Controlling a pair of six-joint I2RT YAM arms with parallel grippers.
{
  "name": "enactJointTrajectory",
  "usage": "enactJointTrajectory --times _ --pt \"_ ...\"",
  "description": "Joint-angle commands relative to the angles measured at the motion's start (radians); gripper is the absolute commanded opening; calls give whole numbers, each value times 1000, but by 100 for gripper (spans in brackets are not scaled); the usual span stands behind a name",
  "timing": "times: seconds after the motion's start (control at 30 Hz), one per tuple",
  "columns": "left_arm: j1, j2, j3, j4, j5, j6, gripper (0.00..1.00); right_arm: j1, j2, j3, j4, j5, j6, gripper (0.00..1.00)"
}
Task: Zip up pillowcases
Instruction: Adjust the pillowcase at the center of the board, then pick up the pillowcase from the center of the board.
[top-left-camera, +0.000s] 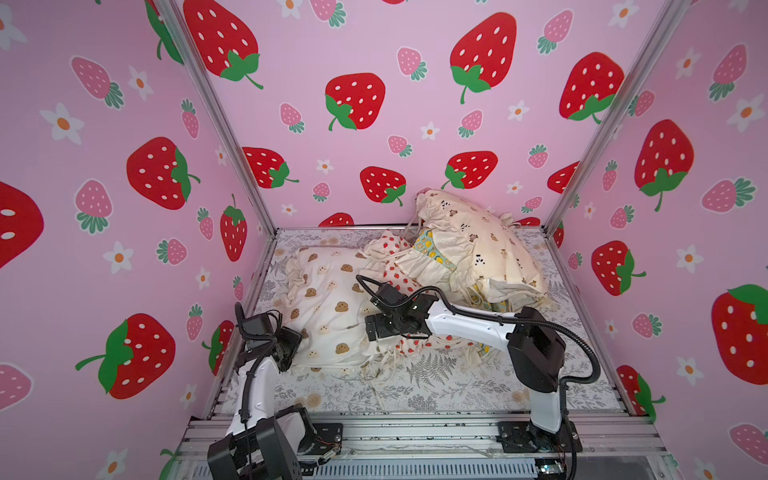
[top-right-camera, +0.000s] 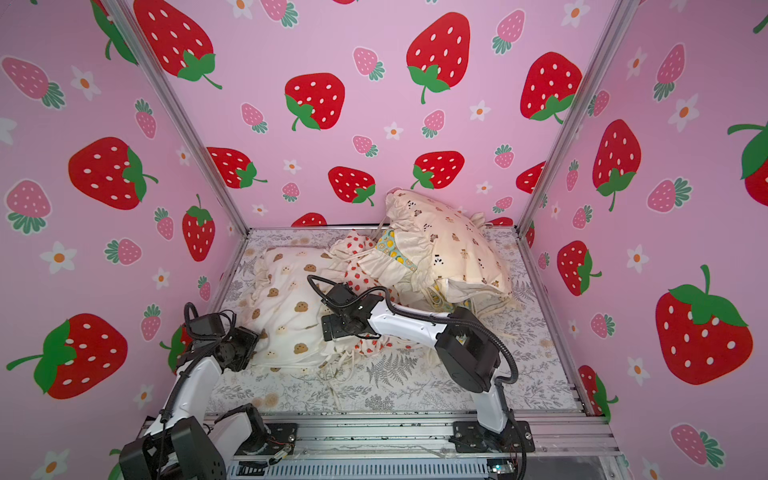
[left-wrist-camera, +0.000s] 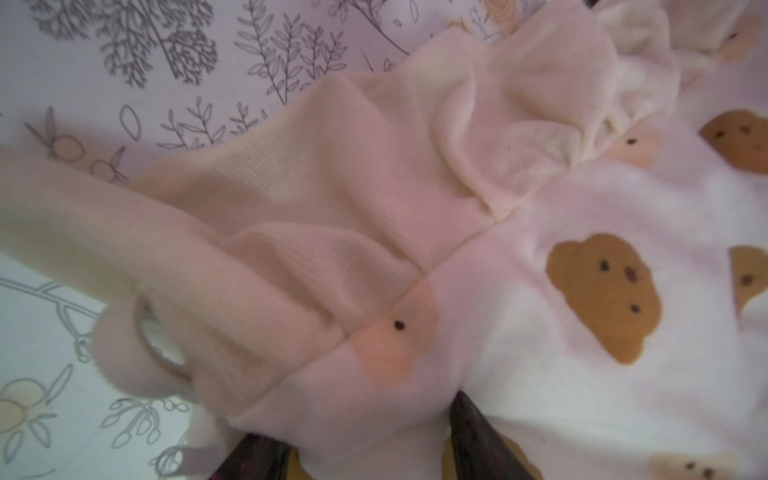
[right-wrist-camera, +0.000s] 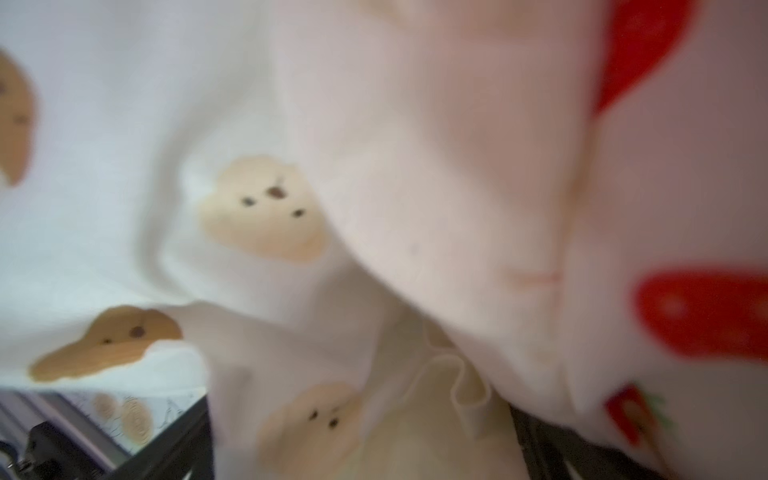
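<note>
Left wrist view: left pincer (left-wrist-camera: 359, 415) sits half closed astride the cookie-print pillowcase (left-wrist-camera: 540, 291) hem; grip cannot be told. Right pincer (right-wrist-camera: 361, 409) stands wide open over loose cloth. It lies centre-left on the fern sheet (top-left-camera: 432, 370) in both top views.

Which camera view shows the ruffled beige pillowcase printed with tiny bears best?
Both top views: the ruffled beige bear-print pillowcase shows almost whole there, propped up at the back with its frilled edge and small bears plain to see. Neither wrist view shows it.
</note>
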Motion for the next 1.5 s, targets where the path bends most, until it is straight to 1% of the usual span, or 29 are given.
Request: enactJointTrajectory --times 0.0,0.13,0.2,0.33,0.4,0.47,0.57,0.7,0.87,0.93,1.0,1.1,1.2,1.27,1.37,1.47 --pt "-3 -19 -27 33 10 -12 46 -75 -55 -58 -8 34 -9 100" --pt "-7 -21 -36 38 -4 -8 35 -154 -101 -111 -10 52 -46 100" --pt "-9 -13 -36 41 8 -8 31 -178 -119 -126 -10 47 -64 100" --pt "-8 -25 -22 18 11 -1 23 -210 -150 -141 -52 81 -111 100" --pt "-11 -44 -27 14 13 -9 19 -255 -181 -179 -31 52 -113 100" --pt "-19 -61 -47 29 35 -29 15 -271 -203 -179 -18 14 -136 99" --pt "-52 -101 -68 28 43 -69 14 -239 -233 -147 -76 24 -158 100" --pt "-76 -164 -80 6 39 -115 13 -191 -325 -187 -71 9 -90 100" --pt "-76 -224 -76 -29 18 -115 12 -62 -376 -153 -156 78 -10 100" --pt "-76 -223 -74 -36 13 -114 10 -12 -368 -130 -174 87 26 100" --pt "-76 -217 -71 -34 22 -114 10 29 -342 -116 -162 62 62 100" --pt "-76 -219 -65 -39 25 -105 8 80 -290 -76 -160 63 83 100" --pt "-76 -227 -59 -57 12 -92 7 104 -239 -52 -126 14 101 99" --pt "-74 -232 -56 -69 1 -80 1 122 -219 -22 -127 10 105 100" --pt "-69 -236 -49 -79 -4 -76 0 148 -195 13 -126 19 108 100" --pt "-64 -233 -38 -84 -7 -67 0 138 -158 19 -129 11 129 94"
